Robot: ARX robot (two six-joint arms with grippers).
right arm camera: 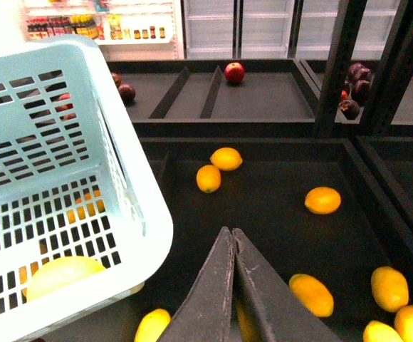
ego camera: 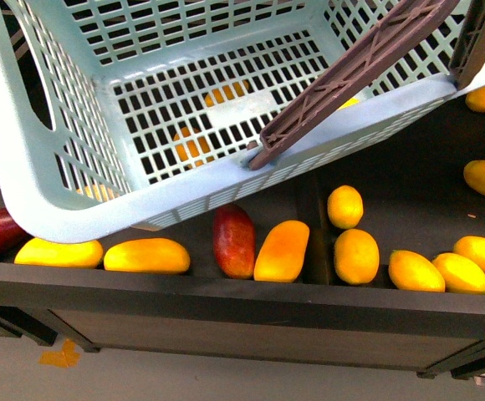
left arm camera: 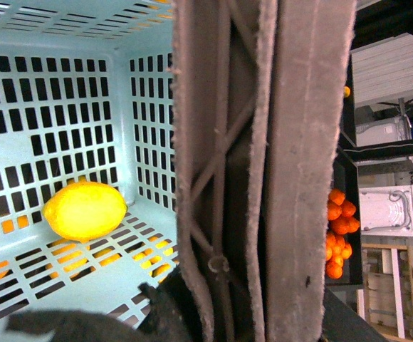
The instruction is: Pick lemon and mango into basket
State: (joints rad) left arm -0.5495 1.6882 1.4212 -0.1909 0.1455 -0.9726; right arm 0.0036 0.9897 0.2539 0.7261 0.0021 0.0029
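Right gripper (right arm camera: 232, 231): two long fingers (right arm camera: 210, 299), dark grey to near black, with a dull matte finish.
Finger shape: broad at the base and narrowing evenly to thin, blunt tips; the faces are flat and the edges straight.
Finger surface: rough and mottled, with a slightly lighter sheen along the upper edges.
Left gripper (left arm camera: 157, 310): only blackish parts show at the edge of the left wrist view, out of focus, with a rough, ragged outline.
Left gripper detail: too blurred to tell its form or fittings.
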